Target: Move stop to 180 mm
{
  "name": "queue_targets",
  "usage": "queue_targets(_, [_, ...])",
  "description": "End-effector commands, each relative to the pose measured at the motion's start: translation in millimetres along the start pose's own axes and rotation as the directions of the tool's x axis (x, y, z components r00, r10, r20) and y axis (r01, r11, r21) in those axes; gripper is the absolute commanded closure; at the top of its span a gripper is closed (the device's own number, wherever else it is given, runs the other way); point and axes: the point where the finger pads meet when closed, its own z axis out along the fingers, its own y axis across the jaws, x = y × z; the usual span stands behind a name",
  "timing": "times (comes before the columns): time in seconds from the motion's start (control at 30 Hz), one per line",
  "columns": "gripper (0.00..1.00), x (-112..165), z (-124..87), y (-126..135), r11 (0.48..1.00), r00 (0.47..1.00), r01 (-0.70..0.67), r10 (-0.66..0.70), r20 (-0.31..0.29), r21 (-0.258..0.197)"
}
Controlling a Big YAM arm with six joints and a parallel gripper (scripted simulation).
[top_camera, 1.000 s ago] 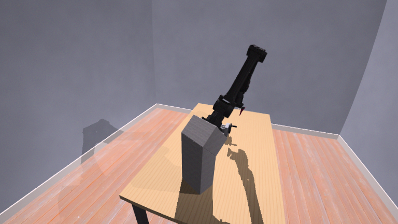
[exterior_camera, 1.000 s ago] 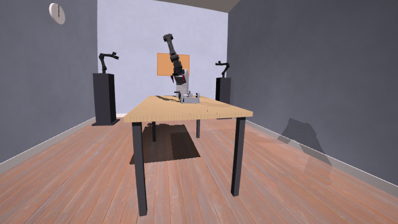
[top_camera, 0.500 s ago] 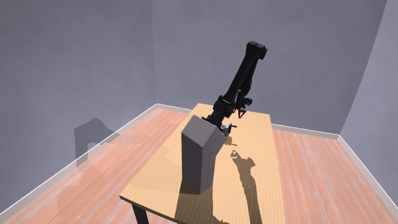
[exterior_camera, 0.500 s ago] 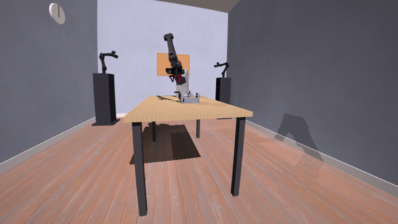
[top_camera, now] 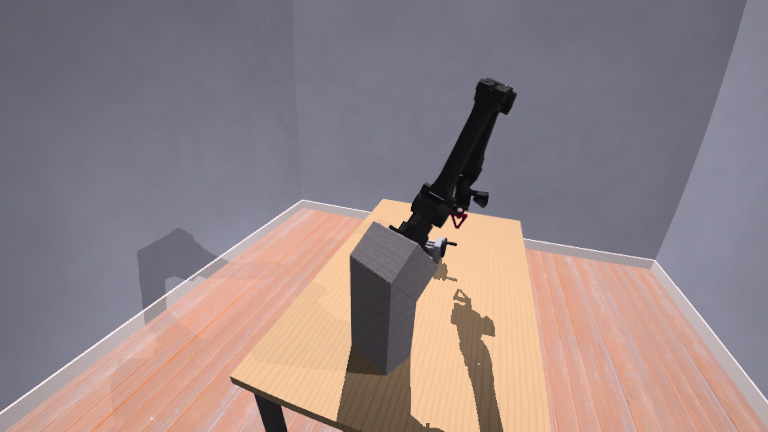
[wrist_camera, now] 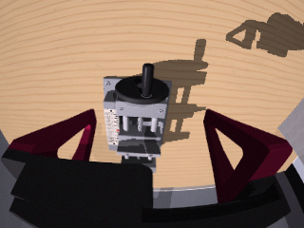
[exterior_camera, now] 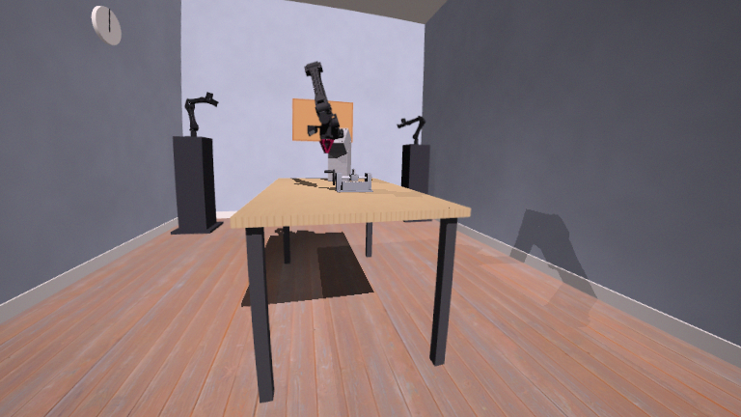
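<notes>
The black arm's claw [wrist_camera: 151,142], with its dark red triangular fingers, is spread as wide as it goes and holds nothing; it touches nothing either, hanging in the air above the light wooden bench [wrist_camera: 76,32]. In the wrist view, the small grey metal stop fixture [wrist_camera: 135,128] sits in the middle of the frame, between the two fingers but below them. Its round black handwheel [wrist_camera: 141,90] faces up-frame, with a short black crank handle [wrist_camera: 147,76] sticking out. From the top view, the claw [top_camera: 458,219] hovers just above and right of the handwheel [top_camera: 447,244], near the tall grey block [top_camera: 385,297] at centre frame.
</notes>
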Motion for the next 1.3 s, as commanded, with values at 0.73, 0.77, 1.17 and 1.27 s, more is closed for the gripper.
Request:
queue_targets(0.73, [0.47,12,-8,32,0.996,0.997,-0.081,0.081,-0.001,-0.031])
queue_targets(0.77, [0.47,19,-8,38,0.996,0.997,-0.081,0.081,-0.001,-0.032])
queue_targets(1.17, [0.47,81,-19,89,0.995,0.996,-0.087,0.087,-0.007,-0.043])
queue_targets(1.27, [0.47,79,16,78,0.996,0.996,-0.093,0.093,0.008,-0.009])
